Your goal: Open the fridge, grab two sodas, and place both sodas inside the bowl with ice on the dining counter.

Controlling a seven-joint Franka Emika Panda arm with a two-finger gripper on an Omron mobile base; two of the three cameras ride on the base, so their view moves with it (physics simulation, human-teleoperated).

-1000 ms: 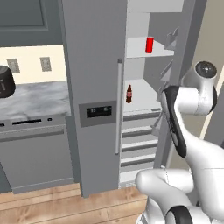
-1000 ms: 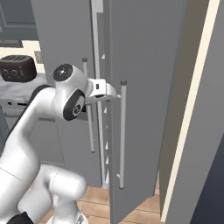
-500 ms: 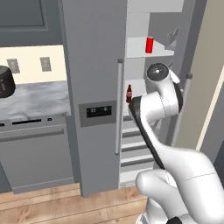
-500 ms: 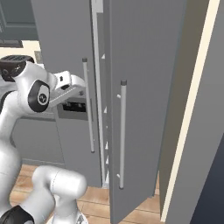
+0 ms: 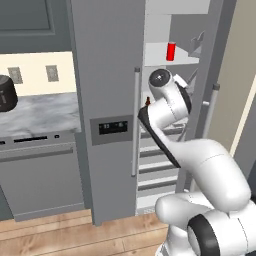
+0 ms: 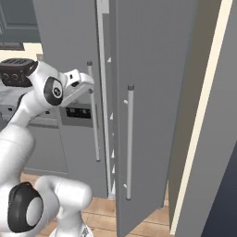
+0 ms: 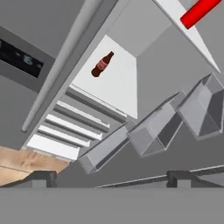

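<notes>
The tall grey fridge (image 5: 107,75) stands with its left door closed and its right door (image 6: 152,102) swung wide. Of the sodas, the red can (image 5: 171,51) sits on an upper shelf and the brown bottle (image 7: 101,64) stands on a lower white shelf. In the hand view the red can (image 7: 199,12) lies at the top right. My gripper (image 7: 111,178) is open and holds nothing, well short of both sodas. It hangs in front of the fridge opening, beside the left door's handle (image 6: 92,115). The bowl with ice and the dining counter are out of view.
A dark appliance (image 5: 5,100) sits on the marble worktop (image 5: 35,117) left of the fridge, above grey cabinets. Door bins (image 7: 201,109) line the open door's inside. Fridge drawers (image 5: 155,167) fill the lower compartment. A beige wall (image 6: 203,115) lies to the right.
My arm has swung left from the open door's side to the front of the fridge opening. The gripper has stayed open and the sodas have not moved.
</notes>
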